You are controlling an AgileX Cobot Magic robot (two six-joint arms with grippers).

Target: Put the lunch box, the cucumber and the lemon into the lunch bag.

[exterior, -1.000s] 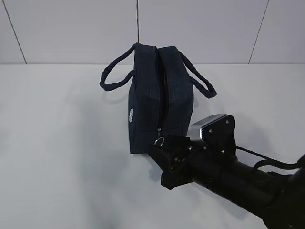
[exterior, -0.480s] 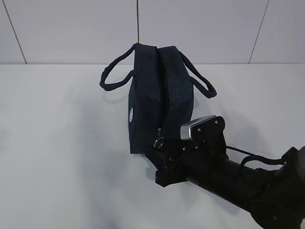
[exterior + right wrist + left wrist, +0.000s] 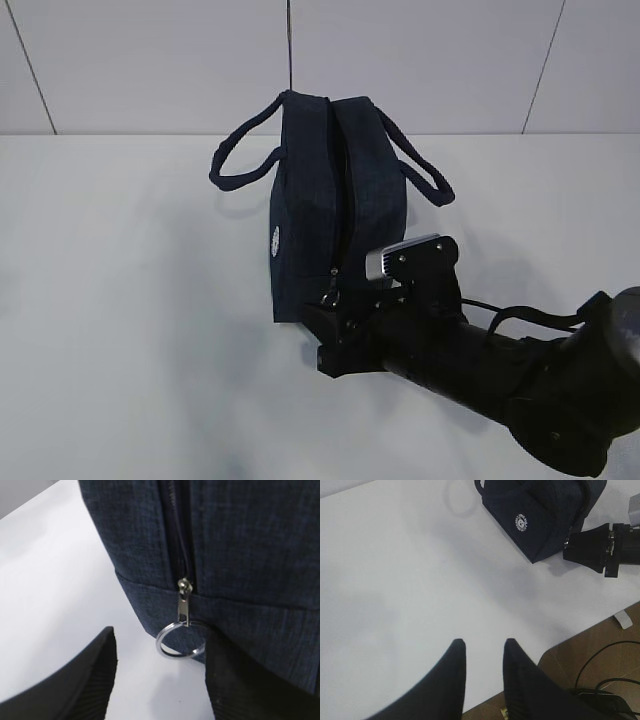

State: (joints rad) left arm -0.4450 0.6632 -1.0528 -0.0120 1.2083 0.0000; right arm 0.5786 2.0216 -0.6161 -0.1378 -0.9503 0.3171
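Right claw: the right gripper (image 3: 157, 672) stands apart, clamped on nothing, one finger either side of the ring pull (image 3: 180, 642), apparently lined up to pinch it.
Zipper: open down to the bag's near end, so the bag likely needn't be unzipped before anything goes in.
Lunch bag: the lunch bag (image 3: 335, 200) stands upright mid-desk, towards the far edge.
Left claw: the left gripper (image 3: 482, 652) hangs narrowly apart and empty over the desk's near edge.
Missing: lunch box, cucumber and lemon are not in view.

Coarse matt weave is shown by the boxy navy cloth lunch bag (image 3: 250, 545); its shiny silver metal ring pull (image 3: 180, 642) is smooth.
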